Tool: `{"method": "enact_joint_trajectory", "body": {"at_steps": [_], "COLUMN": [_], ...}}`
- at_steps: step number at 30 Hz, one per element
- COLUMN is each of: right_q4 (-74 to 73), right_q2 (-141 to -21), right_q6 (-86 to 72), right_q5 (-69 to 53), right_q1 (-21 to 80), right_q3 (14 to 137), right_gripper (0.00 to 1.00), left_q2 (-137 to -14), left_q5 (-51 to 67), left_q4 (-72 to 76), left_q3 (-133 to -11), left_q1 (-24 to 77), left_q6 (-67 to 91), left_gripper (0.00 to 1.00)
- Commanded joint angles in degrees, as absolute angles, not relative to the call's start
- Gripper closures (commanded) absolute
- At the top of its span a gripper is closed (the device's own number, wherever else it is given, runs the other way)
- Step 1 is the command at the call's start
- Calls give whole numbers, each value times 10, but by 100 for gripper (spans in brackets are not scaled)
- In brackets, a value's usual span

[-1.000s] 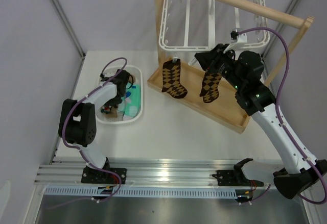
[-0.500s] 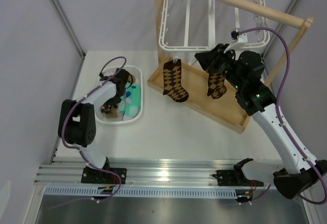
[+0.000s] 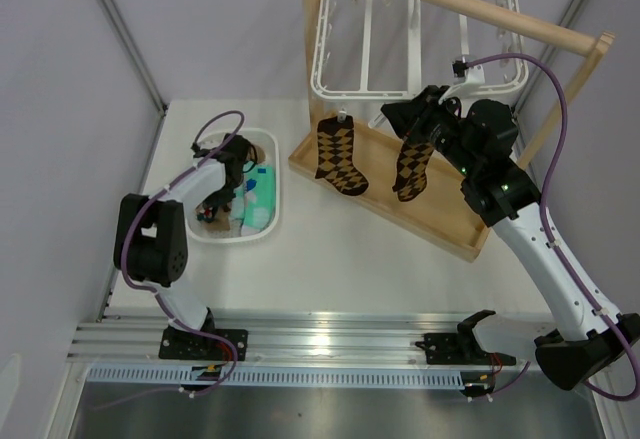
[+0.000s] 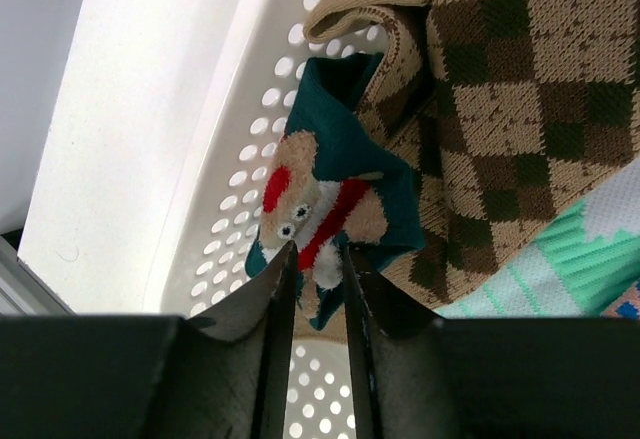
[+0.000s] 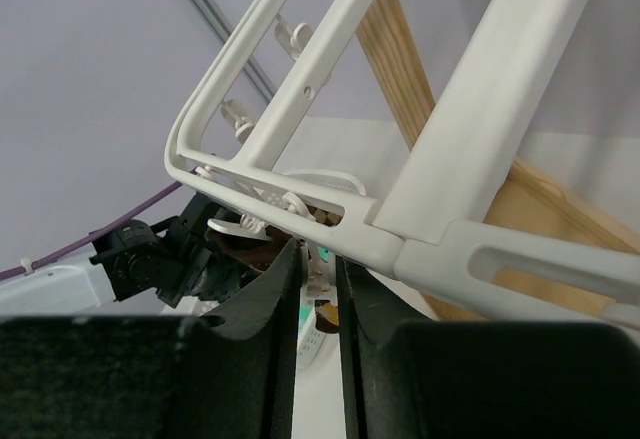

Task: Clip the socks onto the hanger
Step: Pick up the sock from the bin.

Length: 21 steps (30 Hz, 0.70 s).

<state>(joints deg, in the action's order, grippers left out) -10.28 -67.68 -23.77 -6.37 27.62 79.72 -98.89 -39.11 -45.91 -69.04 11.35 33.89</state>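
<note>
My left gripper (image 3: 232,171) reaches into the white mesh basket (image 3: 275,187). In the left wrist view it (image 4: 313,249) is part open around the dark teal sock (image 4: 335,94) at its white-red figure. A brown argyle sock (image 4: 520,79) and a mint green sock (image 4: 545,259) lie beside it. My right gripper (image 3: 410,124) is up at the front edge of the white hanger (image 3: 365,34). In the right wrist view it (image 5: 318,244) is shut on a small white clip (image 5: 320,281) under the frame (image 5: 480,109). An argyle sock (image 3: 412,167) hangs below it. Another argyle sock (image 3: 340,157) hangs clipped to its left.
The hanger hangs from a light wooden stand with a rod (image 3: 480,9) and a tray base (image 3: 445,224) at the back right. The basket stands at the left of the white table (image 3: 340,269). Grey walls close in both sides.
The argyle sock under my right gripper has swung right and back again. The left-hand argyle sock sways slightly. My left gripper stays in the basket, barely moved.
</note>
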Motion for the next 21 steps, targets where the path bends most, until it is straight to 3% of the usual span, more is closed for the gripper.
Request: {"method": "enact_joint_trajectory", "body": {"at_steps": [1, 12, 15, 21], "right_q4": [-77, -76, -76, -75], "right_q2": [-666, -660, -658, -657], "right_q6": [-243, -247, -248, -247], "right_q5": [-76, -77, -76, -76], "right_q1": [273, 274, 273, 273], "right_q3": [797, 792, 791, 789], "right_gripper": [94, 94, 94, 94], "left_q2": [-997, -1009, -997, -898], "left_q5": [-382, -360, -363, -303], "left_q4": [-452, -445, -455, -498], "left_q3": [-711, -706, -712, -722], "left_q1": [105, 104, 104, 112], "left_q6": [330, 327, 334, 352], "left_gripper": [73, 71, 99, 99]}}
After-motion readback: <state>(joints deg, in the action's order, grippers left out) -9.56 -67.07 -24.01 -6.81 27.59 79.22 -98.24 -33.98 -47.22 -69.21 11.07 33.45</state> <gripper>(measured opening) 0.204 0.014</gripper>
